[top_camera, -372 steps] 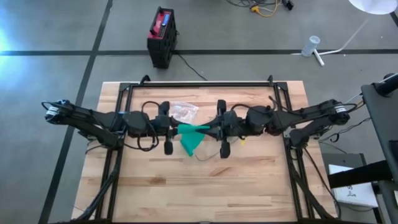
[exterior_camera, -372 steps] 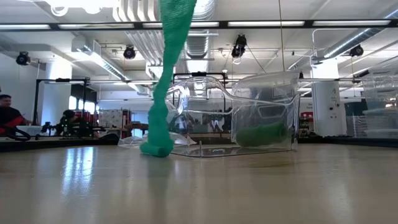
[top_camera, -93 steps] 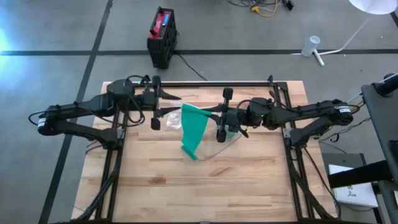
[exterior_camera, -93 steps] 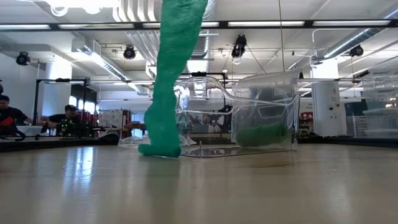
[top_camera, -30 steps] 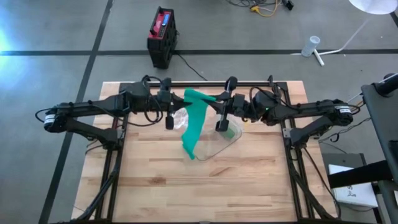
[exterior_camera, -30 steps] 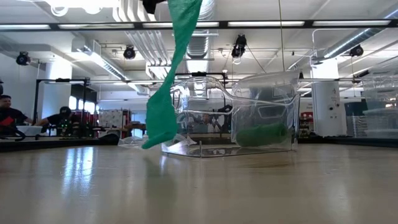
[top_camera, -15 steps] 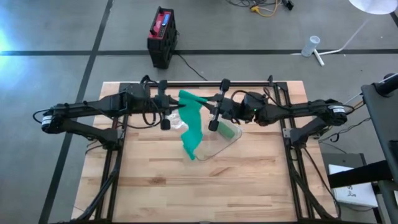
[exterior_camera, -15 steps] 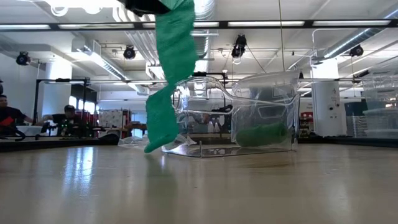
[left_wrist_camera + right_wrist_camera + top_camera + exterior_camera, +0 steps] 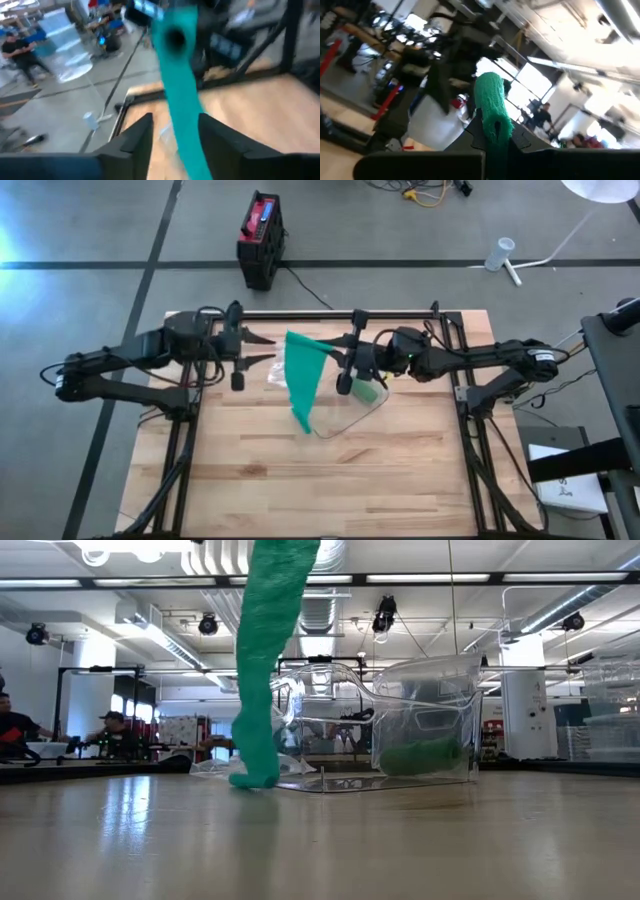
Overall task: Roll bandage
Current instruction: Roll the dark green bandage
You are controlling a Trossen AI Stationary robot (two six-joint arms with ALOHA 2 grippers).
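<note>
Hanging from shut right claw (image 9: 341, 352), green bandage (image 9: 299, 379) unrolled; left claw (image 9: 268, 350) apart, open.

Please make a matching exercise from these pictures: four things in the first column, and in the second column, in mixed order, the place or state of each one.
Column one:
1. long green bandage strip
2. clear plastic box
3. left gripper
4. right gripper

Column two:
A. open, apart from the strip, at its left
B. hangs down, lower end on the wooden table
C. shut on the strip's upper end
D. stands on the table, with a green roll inside

Pairs: 1-B, 2-D, 3-A, 4-C
</note>
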